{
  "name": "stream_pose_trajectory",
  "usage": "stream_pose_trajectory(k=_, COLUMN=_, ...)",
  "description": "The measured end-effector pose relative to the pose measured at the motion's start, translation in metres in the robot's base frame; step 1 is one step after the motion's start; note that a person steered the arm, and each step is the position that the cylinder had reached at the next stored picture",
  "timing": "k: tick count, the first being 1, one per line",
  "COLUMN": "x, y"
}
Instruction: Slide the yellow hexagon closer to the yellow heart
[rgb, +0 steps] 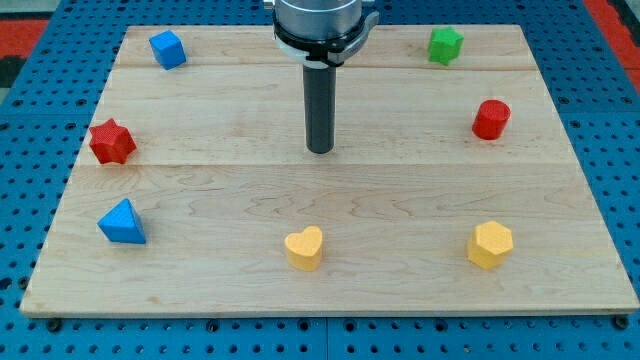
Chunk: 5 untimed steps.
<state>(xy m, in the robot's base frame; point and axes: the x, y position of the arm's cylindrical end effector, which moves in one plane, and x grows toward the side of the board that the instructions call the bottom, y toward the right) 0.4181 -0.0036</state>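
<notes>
Yellow hexagon (490, 245) sits near the view's bottom right, yellow heart (304, 248) well apart to its left; tip (320, 150) mid-board, touching nothing; no claw, just a rod; best approach: round the hexagon's right side, push straight left; count: two yellow, two blue, two red, one green.

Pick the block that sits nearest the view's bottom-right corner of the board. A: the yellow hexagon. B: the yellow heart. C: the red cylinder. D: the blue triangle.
A: the yellow hexagon lies low at the view's right, while the yellow heart sits near bottom centre; my tip stands mid-board, touching neither.
</notes>
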Motion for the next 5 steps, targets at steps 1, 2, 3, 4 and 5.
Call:
stream_pose_trajectory(k=1, x=0.000, y=0.000)
stream_pose_trajectory(k=2, x=-0.004, y=0.000)
stream_pose_trajectory(k=3, x=-0.004, y=0.000)
stream_pose_trajectory(k=4, x=-0.002, y=0.000)
stream_pose_trajectory(k=5, x=0.007, y=0.067)
